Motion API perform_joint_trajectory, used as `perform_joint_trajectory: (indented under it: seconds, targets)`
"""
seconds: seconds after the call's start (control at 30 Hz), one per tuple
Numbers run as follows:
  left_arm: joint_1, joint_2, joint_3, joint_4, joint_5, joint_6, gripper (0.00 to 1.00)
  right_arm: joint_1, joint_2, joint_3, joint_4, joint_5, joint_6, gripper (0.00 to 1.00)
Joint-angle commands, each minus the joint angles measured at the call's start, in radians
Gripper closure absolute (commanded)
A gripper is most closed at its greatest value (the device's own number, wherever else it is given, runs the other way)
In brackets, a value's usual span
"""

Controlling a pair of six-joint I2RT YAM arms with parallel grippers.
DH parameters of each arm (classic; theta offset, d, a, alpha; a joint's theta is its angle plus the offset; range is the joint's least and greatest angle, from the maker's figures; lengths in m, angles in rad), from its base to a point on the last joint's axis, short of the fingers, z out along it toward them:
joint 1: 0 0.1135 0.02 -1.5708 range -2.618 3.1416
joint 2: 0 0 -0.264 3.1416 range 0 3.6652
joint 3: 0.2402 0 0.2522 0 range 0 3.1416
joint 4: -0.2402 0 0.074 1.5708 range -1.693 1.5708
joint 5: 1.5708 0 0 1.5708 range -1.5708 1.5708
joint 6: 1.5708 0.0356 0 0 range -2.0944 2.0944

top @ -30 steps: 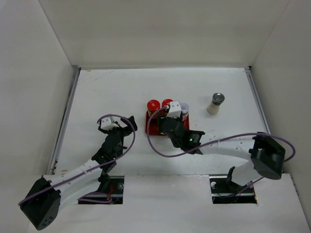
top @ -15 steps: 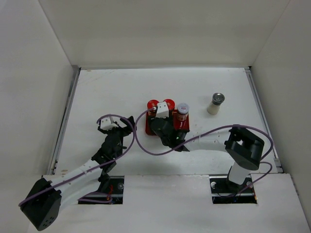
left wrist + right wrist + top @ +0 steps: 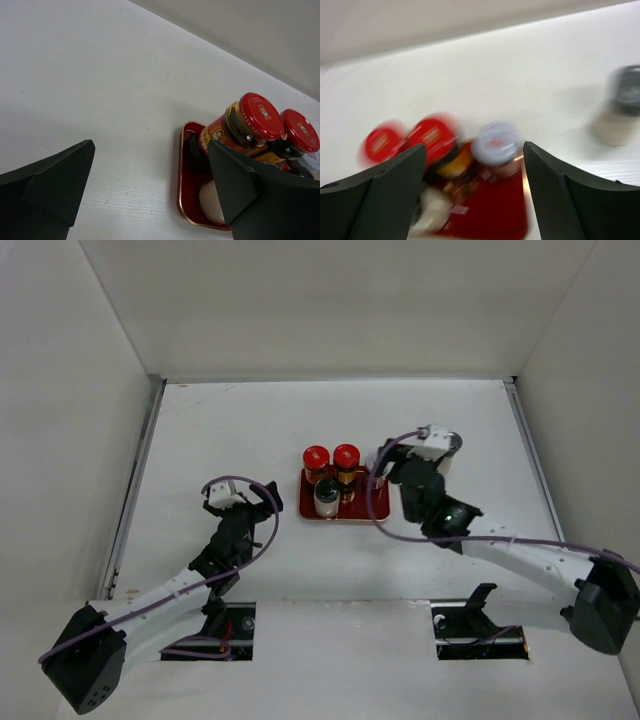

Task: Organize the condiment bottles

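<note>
Right gripper (image 3: 474, 147) spread, empty. Loose bottle (image 3: 620, 107) nearby could tip if a finger clips it. Tray (image 3: 184, 170) crowded with four bottles (image 3: 346, 455), so a knock is likely. Left gripper (image 3: 151, 145) spread, empty.

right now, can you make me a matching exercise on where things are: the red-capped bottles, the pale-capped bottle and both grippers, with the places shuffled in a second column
Things
1 two red-capped amber glass bottles
2 pale-capped cylindrical bottle
3 left gripper
4 right gripper

Places or states
a open, left of the flat red rectangular tray
b at the tray's far right corner
c open, right of the tray
d side by side on the tray's far left

Pairs: 1-d, 2-b, 3-a, 4-c
</note>
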Motion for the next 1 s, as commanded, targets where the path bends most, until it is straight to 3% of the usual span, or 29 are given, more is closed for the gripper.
perform_joint_trajectory:
  seconds: [0.0,0.13,0.23,0.43,0.7,0.77,0.97]
  targets:
    - [-0.016,0.015,0.034,0.011,0.010,-0.008,0.00,-0.242,-0.044,-0.054,-0.059,0.006,0.046,0.16]
    - [-0.010,0.016,0.028,0.019,0.019,-0.005,0.03,-0.487,0.085,0.076,-0.158,-0.090,-0.005,0.00]
    - [0.000,0.016,0.020,0.027,0.022,-0.008,0.03,-0.565,0.204,0.187,-0.207,-0.140,-0.040,0.00]
    - [0.007,0.021,0.019,0.030,0.032,-0.008,0.03,-0.650,0.341,0.275,-0.227,-0.226,-0.068,0.00]
    - [0.000,0.018,0.016,0.039,0.038,-0.006,0.03,-0.706,0.393,0.282,-0.207,-0.307,-0.050,0.00]
    - [0.010,0.022,0.014,0.040,0.039,-0.008,0.03,-0.714,0.395,0.276,-0.197,-0.329,-0.045,0.07]
    - [0.013,0.045,0.017,0.048,0.036,-0.009,0.02,-0.709,0.315,0.212,-0.169,-0.341,-0.011,0.40]
